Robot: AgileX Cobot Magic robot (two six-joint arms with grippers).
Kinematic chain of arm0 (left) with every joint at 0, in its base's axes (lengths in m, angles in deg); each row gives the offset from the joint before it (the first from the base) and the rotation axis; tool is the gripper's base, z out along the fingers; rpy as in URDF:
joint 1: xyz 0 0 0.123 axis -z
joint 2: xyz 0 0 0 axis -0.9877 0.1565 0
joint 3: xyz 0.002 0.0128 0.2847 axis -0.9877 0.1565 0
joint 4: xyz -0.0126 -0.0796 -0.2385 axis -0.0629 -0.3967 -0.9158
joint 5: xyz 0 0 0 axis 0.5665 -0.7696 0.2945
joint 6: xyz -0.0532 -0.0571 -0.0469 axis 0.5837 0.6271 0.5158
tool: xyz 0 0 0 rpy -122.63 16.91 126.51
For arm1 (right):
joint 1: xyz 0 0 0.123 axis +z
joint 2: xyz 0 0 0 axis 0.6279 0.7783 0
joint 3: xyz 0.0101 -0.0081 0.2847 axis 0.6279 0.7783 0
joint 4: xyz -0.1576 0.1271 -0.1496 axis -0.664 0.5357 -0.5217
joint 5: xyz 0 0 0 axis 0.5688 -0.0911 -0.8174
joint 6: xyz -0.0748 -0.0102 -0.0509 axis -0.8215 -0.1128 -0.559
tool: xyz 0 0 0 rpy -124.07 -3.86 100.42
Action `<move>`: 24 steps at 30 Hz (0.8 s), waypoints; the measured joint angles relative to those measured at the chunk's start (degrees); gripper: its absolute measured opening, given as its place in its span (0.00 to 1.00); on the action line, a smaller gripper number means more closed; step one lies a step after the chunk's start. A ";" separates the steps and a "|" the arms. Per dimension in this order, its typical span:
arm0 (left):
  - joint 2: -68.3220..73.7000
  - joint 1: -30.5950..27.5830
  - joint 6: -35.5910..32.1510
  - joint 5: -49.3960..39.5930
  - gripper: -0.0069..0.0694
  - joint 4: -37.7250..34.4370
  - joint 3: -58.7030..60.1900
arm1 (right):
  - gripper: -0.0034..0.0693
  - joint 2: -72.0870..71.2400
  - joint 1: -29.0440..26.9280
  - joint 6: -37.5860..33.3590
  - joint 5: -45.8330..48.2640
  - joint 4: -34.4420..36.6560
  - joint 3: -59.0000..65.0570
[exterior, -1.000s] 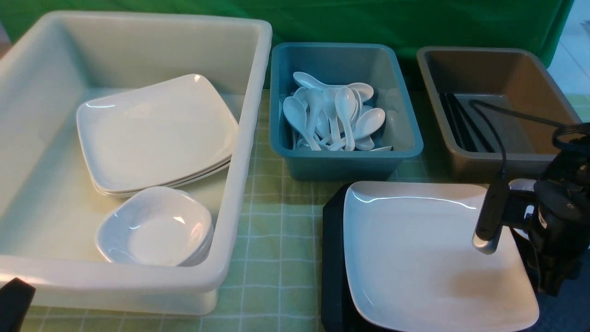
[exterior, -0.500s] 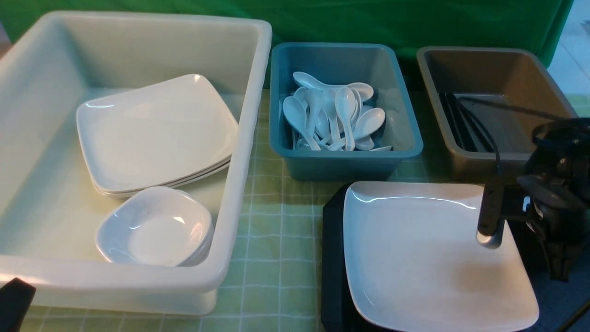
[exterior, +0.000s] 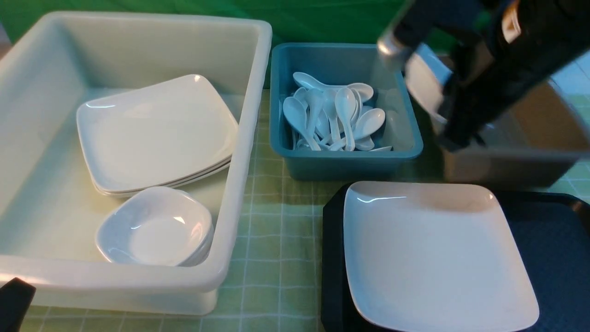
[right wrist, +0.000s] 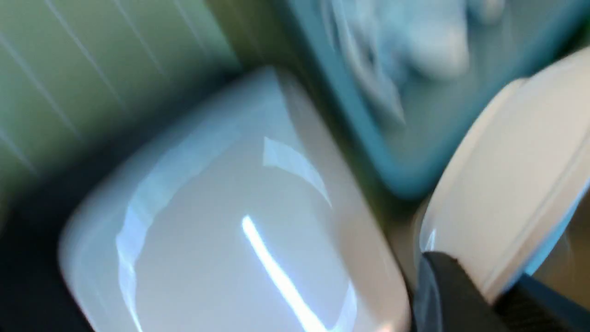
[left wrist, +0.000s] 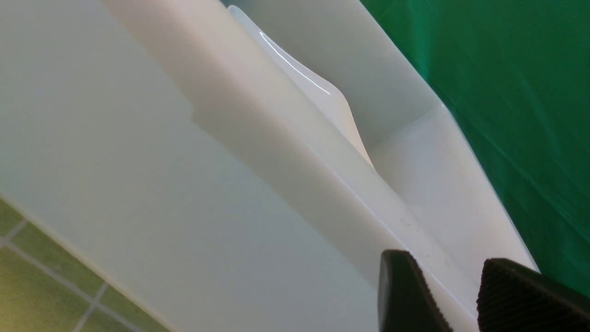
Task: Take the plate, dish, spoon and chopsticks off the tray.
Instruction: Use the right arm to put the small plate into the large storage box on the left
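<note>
Dish step in hand. Your right fingers [right wrist: 442, 295] are clamped on the dish [exterior: 421, 85] rim. The dish is airborne beyond the tray's [exterior: 544, 240] far edge, blurred. Plate [exterior: 428, 253] sits on the tray. Left fingers [left wrist: 405, 295] apart, empty. Next, likely: carry the dish to the white tub [exterior: 239, 138] left of the tray and lower it gently.

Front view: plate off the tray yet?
No, the plate sits flat on the tray, toward its left side.
</note>
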 joint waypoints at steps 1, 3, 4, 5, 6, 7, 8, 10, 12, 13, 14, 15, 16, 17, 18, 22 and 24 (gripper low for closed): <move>0.00 0.00 0.12 0.00 0.39 0.00 0.00 | 0.09 0.69 2.88 -0.99 -1.94 1.30 -2.34; 0.00 0.00 0.11 0.00 0.39 0.00 0.00 | 0.09 2.73 8.47 -2.52 -5.58 2.48 -6.02; 0.00 0.00 0.11 0.00 0.39 0.00 0.00 | 0.09 4.01 10.97 -2.88 -6.82 2.73 -7.33; 0.00 0.00 0.11 0.00 0.39 0.00 0.00 | 0.09 5.12 12.79 -3.20 -7.64 2.91 -8.14; 0.00 0.00 0.11 0.00 0.39 0.00 0.00 | 0.09 6.95 14.78 -4.02 -8.49 3.15 -8.94; 0.00 0.00 0.11 0.00 0.39 0.00 0.00 | 0.09 8.55 16.40 -5.24 -9.31 3.36 -9.36; 0.00 0.00 0.11 0.00 0.39 0.00 0.00 | 0.09 10.20 17.67 -6.43 -10.31 3.45 -9.49; 0.00 0.00 0.11 0.00 0.39 0.00 0.00 | 0.09 12.88 19.22 -8.25 -12.33 3.49 -9.57; 0.00 0.00 0.11 0.00 0.39 0.00 0.00 | 0.09 15.58 19.94 -9.98 -14.24 3.49 -9.57; 0.00 0.00 0.11 0.00 0.39 0.00 0.00 | 0.09 17.85 20.30 -11.63 -15.67 3.49 -9.57; 0.00 0.00 0.11 0.00 0.39 0.00 0.00 | 0.09 18.18 20.35 -11.89 -15.84 3.49 -9.57; 0.00 0.00 0.11 0.00 0.39 0.00 0.00 | 0.09 20.59 20.44 -13.93 -16.97 3.49 -9.57; 0.00 0.00 0.11 0.00 0.39 0.00 0.00 | 0.09 22.03 20.44 -15.49 -17.56 3.49 -9.57; 0.00 0.00 0.11 0.00 0.39 0.00 0.00 | 0.09 22.87 20.44 -16.84 -17.85 3.44 -9.57; 0.00 0.00 0.11 0.00 0.39 0.00 0.00 | 0.09 24.18 20.44 -18.35 -18.21 3.37 -9.57; 0.00 0.00 0.06 0.00 0.39 0.00 0.00 | 0.09 27.69 20.48 -25.27 -18.46 3.25 -9.57; 0.00 0.00 -0.04 0.00 0.39 0.00 0.00 | 0.09 29.33 20.59 -28.91 -18.66 3.21 -9.57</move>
